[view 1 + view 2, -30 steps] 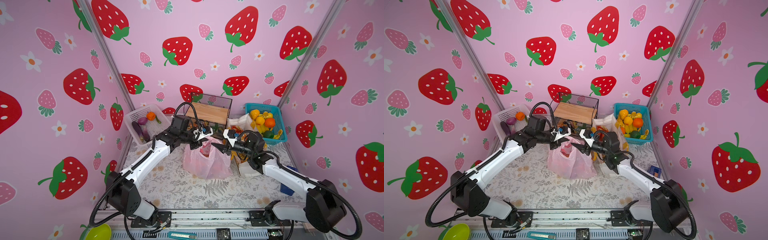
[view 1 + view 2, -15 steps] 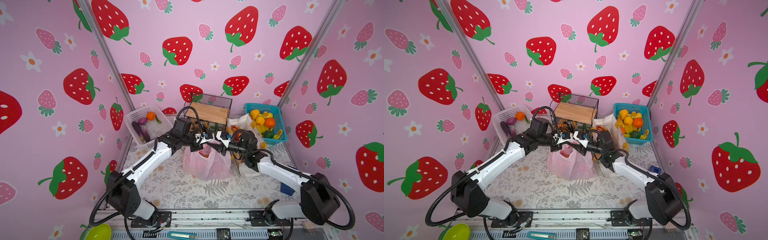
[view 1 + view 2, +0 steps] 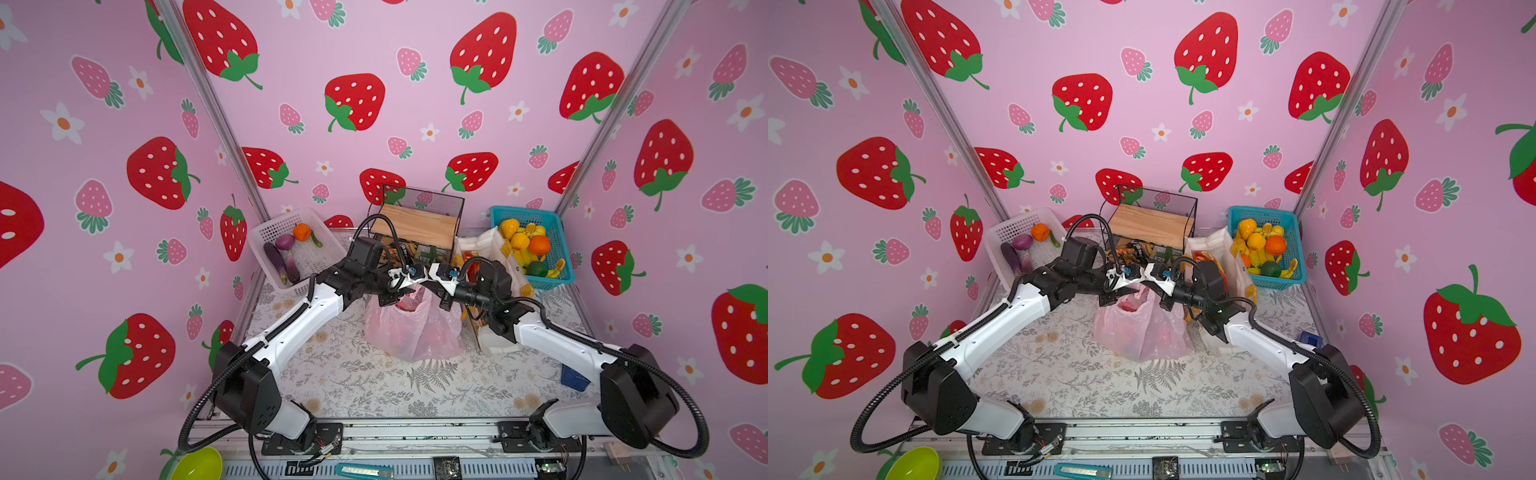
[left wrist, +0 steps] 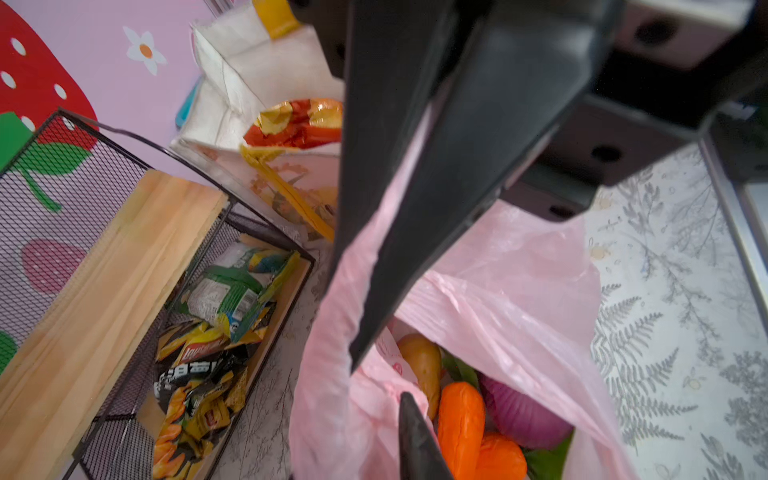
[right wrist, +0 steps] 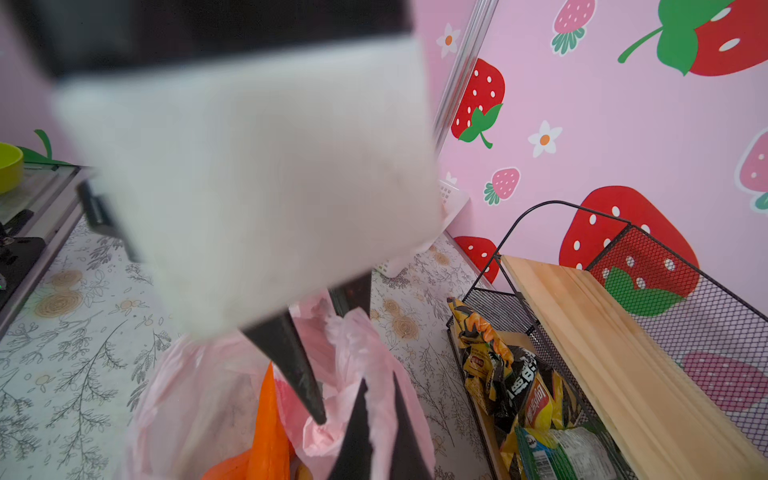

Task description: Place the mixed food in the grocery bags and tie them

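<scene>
The pink bag [image 3: 411,332] sits in the middle of the counter [image 3: 332,374] with toy veggies [image 4: 461,419] inside. The right tool [image 5: 380,436] pinches its handle tight. The left tool [image 3: 390,296] is slightly apart.

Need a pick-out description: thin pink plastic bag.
Find the black wire-mesh rack with wooden shelf at the back wall. In front of it stands the thin translucent pink plastic bag. Unlike the neighbouring white canvas tote, it's see-through and holds orange toy vegetables.
</scene>
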Controlling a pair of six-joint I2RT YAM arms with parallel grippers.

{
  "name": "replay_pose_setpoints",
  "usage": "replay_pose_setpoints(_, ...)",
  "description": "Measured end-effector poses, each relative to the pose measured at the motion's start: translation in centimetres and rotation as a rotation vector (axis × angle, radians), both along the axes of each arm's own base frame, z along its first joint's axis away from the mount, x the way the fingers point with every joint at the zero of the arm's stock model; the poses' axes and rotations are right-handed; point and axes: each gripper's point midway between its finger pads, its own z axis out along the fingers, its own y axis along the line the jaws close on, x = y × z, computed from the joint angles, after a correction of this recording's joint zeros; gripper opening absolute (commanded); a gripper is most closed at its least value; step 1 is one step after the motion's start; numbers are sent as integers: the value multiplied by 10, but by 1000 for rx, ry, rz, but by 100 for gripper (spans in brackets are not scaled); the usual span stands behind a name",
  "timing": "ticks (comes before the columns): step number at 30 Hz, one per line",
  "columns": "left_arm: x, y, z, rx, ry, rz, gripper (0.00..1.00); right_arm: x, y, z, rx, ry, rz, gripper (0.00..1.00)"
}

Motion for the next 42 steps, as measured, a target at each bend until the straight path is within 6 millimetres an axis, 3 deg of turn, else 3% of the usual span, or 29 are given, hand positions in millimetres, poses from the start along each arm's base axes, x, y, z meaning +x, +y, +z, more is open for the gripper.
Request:
replay_pose_setpoints(11, 11, 1, 6, -26, -3, 72, 28, -5, 2, 5, 11, -8, 16, 0)
replay_pose_setpoints(16, 17, -1, 12, -48, -17, 92, 12, -6, 3, 6, 15, -11, 19, 0)
replay_pose_setpoints(24, 23, -3, 10, -59, -91, 95, 7, -2, 0, 8, 6, -45, -13, 16)
replay_pose_setpoints(25, 23, -2, 8, -57, -101, 93, 2, 0, 0, 9, 3, -53, -21, 18)
replay_pose_setpoints(33, 24, 0, 12, -52, -172, 79, 1, 4, -1, 8, -22, -114, -51, 29)
replay_pose_setpoints(42, 24, -1, 14, -52, -191, 70, 1, 6, 2, 1, -44, -130, -56, 31)
